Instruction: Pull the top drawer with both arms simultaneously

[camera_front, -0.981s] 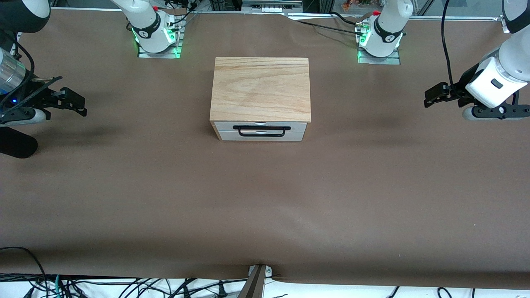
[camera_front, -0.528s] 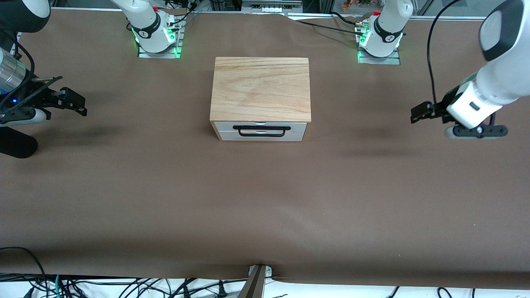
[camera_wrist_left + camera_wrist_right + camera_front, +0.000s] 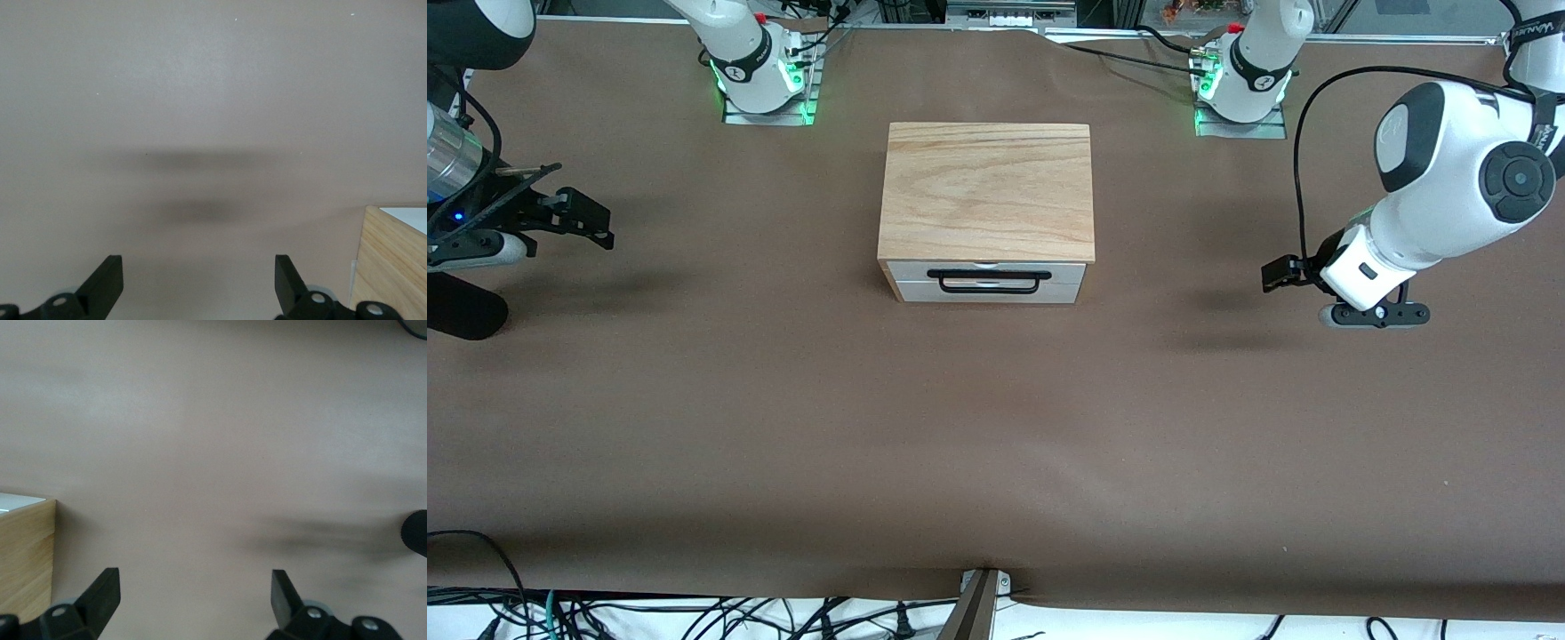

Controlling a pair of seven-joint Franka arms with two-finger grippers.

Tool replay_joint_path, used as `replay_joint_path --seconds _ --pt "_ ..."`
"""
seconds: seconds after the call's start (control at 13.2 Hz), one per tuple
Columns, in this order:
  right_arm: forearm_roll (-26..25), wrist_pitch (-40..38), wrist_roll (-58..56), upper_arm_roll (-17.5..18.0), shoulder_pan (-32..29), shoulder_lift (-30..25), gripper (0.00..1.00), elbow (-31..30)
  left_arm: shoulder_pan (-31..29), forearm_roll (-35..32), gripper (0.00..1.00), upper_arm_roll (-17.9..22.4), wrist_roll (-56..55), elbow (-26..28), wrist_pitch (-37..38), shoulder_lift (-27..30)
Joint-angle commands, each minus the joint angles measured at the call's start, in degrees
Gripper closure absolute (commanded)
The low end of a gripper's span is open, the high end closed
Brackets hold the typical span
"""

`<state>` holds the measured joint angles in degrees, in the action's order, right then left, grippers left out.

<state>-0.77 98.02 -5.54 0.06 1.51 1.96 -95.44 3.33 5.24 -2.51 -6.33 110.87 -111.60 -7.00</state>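
Note:
The light oak cabinet [image 3: 987, 191] stands mid-table, its front facing the front camera. The top drawer [image 3: 911, 271] is pushed in flush, and its black bar handle [image 3: 987, 274] runs across the white front. My left gripper [image 3: 1273, 276] hangs open and empty over bare table, off the cabinet's side toward the left arm's end. My right gripper [image 3: 598, 224] waits open and empty over the table at the right arm's end. In the wrist views each gripper, left [image 3: 198, 283] and right [image 3: 193, 600], has only brown table between its fingers, with a cabinet corner [image 3: 393, 267] [image 3: 27, 560] at the picture's edge.
Both arm bases [image 3: 763, 76] [image 3: 1240, 84] stand at the table's back edge with green lights. A black rounded object [image 3: 463, 311] lies at the right arm's end. Cables [image 3: 605, 613] and a metal bracket [image 3: 980, 600] run along the edge nearest the front camera.
The left arm has swung in from the table's end toward the cabinet, bringing its open gripper closer to the cabinet's front corner. The right arm has not moved.

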Motion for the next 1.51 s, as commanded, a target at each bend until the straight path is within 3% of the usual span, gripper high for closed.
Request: replay_joint_path --seconds 0.0,0.23,0.6,0.75,0.98,1.21,1.43 --pt "-0.02 -1.17 -0.71 0.73 -0.63 0.67 0.0 1.66 0.09 4.22 0.0 0.04 0.0 1.28 -1.95 -1.08" --pt "-0.02 -1.17 -0.71 0.73 -0.54 0.67 0.0 1.66 -0.08 15.65 0.0 -0.13 2.62 3.12 -4.32 -3.19" --pt "1.11 -3.0 -0.35 0.82 0.25 2.24 0.0 1.4 -0.08 32.68 0.0 -1.54 17.88 3.83 -5.82 -6.17" --pt "9.86 -3.36 -0.44 0.73 0.25 5.14 0.0 1.4 -0.08 42.18 0.0 -1.45 27.55 4.0 -5.73 -7.76" --pt "19.01 -3.01 -0.27 0.73 1.39 8.91 0.0 1.66 -0.6 51.15 0.0 -1.45 40.83 5.67 -4.77 -9.43" --pt "35.35 -3.54 -0.7 0.82 1.92 14.81 0.0 1.66 -1.05 61.43 0.0 -1.36 50.52 6.11 0.31 -12.59" --pt "39.87 -3.71 -7.45 0.91 5.43 19.47 0.0 1.4 -0.96 73.82 0.0 -1.27 57.97 6.03 6.82 -16.01"
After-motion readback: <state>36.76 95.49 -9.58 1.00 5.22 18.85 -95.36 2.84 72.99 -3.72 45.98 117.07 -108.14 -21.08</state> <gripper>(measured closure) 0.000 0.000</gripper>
